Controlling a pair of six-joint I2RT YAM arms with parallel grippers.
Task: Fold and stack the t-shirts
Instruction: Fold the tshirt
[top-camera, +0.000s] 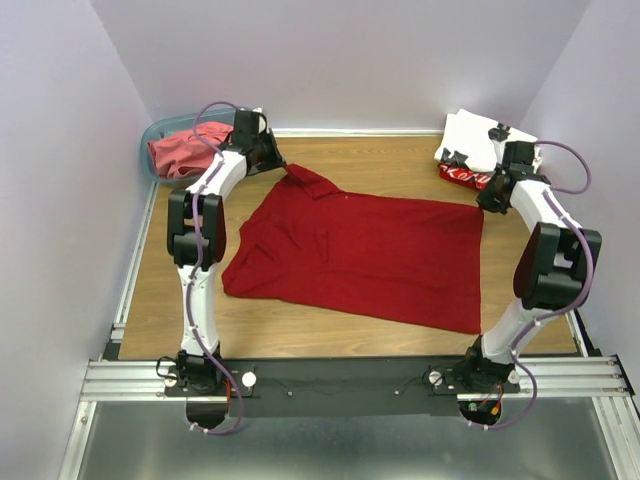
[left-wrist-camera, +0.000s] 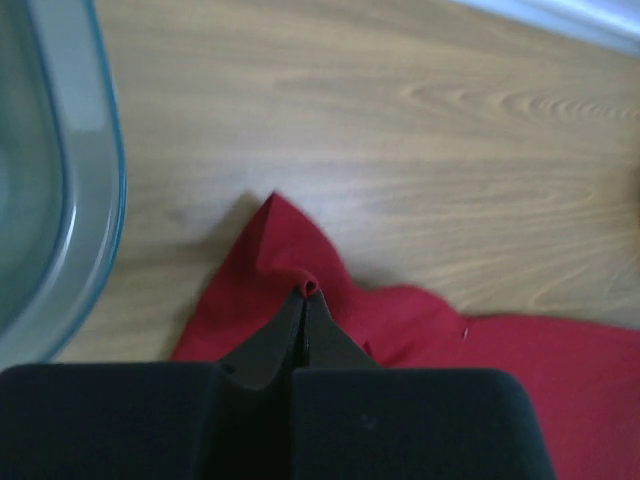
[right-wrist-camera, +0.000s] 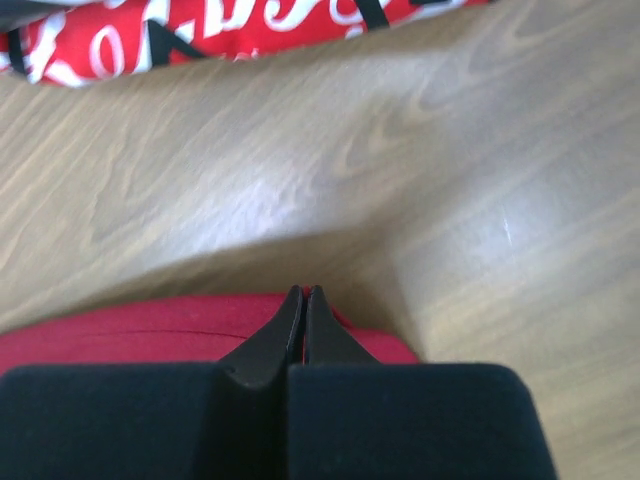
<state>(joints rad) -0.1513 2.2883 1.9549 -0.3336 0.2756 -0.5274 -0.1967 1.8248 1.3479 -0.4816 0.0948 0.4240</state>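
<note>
- Left gripper (left-wrist-camera: 306, 292) is shut tight on a little bump of the deep red shirt (top-camera: 370, 255). It has the far left corner, up by the sleeve.
- And the right gripper (right-wrist-camera: 303, 292)?
- Shut too. It looks like it pinches the far right corner, right at the edge. I think it only has a tiny bit of cloth.
- Where is the shirt?
- It lies spread out in the middle of the table (top-camera: 330, 330), between the two arms. It is not folded yet.
- What can go wrong?
- The right corner can slip out when the arms pull, because the bite is so small. Then only one side comes over and the fold goes crooked.
- Anything else?
- The left arm is close to the teal tub (left-wrist-camera: 95, 190). A wide swing can bump it. The right arm is near the pile with the white shirt (top-camera: 478, 135) and the lettered red shirt (right-wrist-camera: 200, 35). A tug that way can mess the pile up.
</note>
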